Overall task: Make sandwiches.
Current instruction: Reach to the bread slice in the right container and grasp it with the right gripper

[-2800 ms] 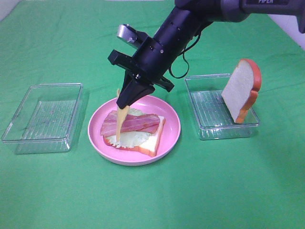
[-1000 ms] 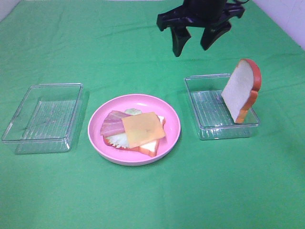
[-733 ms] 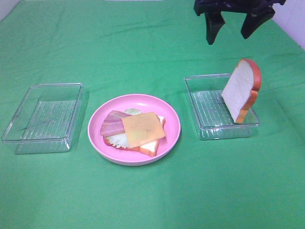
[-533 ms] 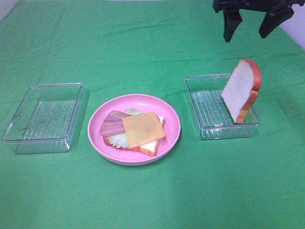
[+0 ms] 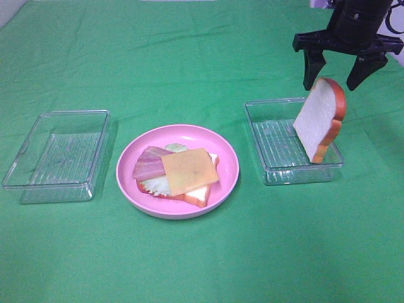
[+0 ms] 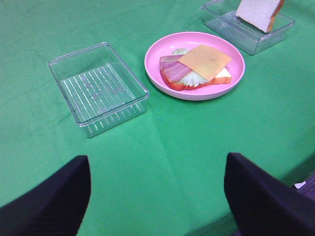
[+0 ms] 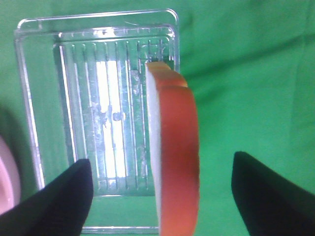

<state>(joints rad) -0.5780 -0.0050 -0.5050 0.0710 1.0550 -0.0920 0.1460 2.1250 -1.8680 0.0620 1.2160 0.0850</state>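
Observation:
On the pink plate (image 5: 230, 165) lies an open sandwich (image 5: 180, 175): a bread slice, lettuce (image 5: 155, 185), bacon (image 5: 148, 165) and an orange cheese slice (image 5: 189, 170) on top. A second bread slice (image 5: 320, 118) stands on edge in the right clear container (image 5: 278, 145). My right gripper (image 5: 333, 74) hangs open just above this slice, one finger on each side of its top. The right wrist view looks down on the slice's crust (image 7: 173, 142) between the spread fingers of the right gripper (image 7: 165, 196). My left gripper (image 6: 157, 206) is open and empty, well back from the sandwich (image 6: 197, 69).
An empty clear container (image 5: 57, 154) sits left of the plate, also seen as the container (image 6: 98, 88) in the left wrist view. A green cloth (image 5: 202, 265) covers the table. The table's edge (image 6: 295, 172) shows near the left gripper.
The right gripper let the cheese down on the sandwich, rose, swung right and has come down over the standing bread slice, jaws a little wider. The left gripper has not moved.

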